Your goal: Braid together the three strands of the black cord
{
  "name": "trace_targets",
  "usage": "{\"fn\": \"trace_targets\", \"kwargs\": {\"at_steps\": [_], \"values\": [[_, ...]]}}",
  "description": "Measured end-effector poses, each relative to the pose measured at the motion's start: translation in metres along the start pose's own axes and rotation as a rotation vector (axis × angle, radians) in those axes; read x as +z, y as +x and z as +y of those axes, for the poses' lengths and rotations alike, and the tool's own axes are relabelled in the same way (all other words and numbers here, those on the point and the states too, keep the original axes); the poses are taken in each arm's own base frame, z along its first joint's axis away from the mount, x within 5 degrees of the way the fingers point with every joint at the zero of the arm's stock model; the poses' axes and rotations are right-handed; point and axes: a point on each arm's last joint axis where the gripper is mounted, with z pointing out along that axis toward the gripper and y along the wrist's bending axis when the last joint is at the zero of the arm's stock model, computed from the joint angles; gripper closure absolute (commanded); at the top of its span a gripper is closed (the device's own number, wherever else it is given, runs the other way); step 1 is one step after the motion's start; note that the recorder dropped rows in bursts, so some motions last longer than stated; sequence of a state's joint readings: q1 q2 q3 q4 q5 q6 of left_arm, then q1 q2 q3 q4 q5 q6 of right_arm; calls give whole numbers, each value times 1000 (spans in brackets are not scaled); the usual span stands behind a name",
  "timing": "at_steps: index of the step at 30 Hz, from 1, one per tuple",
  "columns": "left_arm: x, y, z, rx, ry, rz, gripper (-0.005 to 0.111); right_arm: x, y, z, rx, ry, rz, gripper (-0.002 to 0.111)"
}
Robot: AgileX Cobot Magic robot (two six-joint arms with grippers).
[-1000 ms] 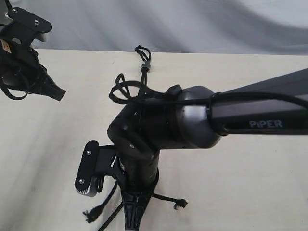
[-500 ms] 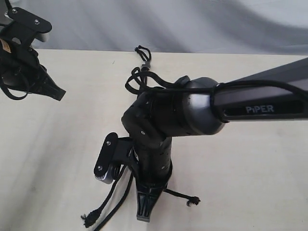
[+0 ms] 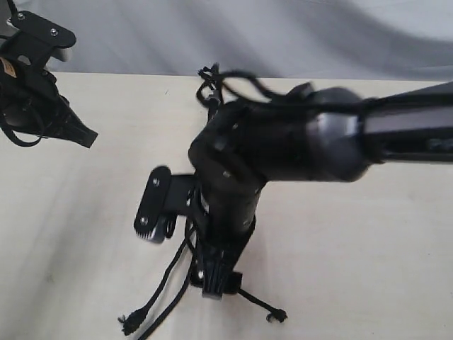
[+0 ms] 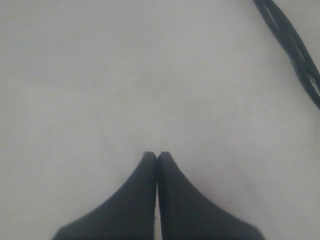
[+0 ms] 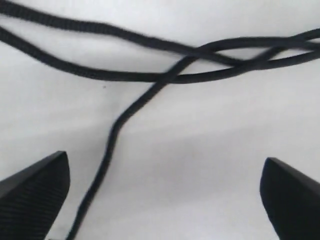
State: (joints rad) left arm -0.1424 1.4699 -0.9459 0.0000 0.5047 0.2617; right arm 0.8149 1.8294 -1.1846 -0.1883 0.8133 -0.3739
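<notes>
The black cord lies on the pale table, mostly hidden under my right arm. Its small top loops point(image 3: 207, 73) show at the far edge. Two strands trail to the near left, one ending in a frayed tip point(image 3: 129, 324). A third strand point(image 3: 258, 304) runs to the near right. My right gripper point(image 3: 216, 283) points down over them. It is open wide point(image 5: 165, 162); one strand point(image 5: 107, 155) runs between its fingers, touching neither. The three strands cross point(image 5: 200, 52) further out. My left gripper point(image 3: 79, 134) hangs at the far left, shut on nothing point(image 4: 157, 156).
The table's far edge meets a grey backdrop point(image 3: 283, 35). A wrist camera mount point(image 3: 152, 205) sticks out left of the right arm. Two dark lines point(image 4: 295, 45) cross a corner of the left wrist view; I cannot tell whether they are cord or arm cable.
My right arm has turned and its gripper has drawn back from the near edge. The right-hand strand's tip has shifted nearer that edge. The left arm has not moved.
</notes>
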Motion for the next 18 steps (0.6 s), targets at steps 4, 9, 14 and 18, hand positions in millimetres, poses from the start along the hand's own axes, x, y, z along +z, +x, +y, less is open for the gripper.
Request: {"fn": "trace_targets", "kwargs": {"at_steps": [4,9,14,18], "values": [[0,3,-4,-61,48,38,106,-60,17,-29,103,143,-159,12],[-4,3,-34,-80,224,102,106,-124,60,-66,307,305,-324,12],[-12,-3,-88,-17,462,75,106,-136,87,-83,432,334,-331,12],[-9,11,-131,86,568,132,106,-128,93,-82,440,319,-300,12]]}}
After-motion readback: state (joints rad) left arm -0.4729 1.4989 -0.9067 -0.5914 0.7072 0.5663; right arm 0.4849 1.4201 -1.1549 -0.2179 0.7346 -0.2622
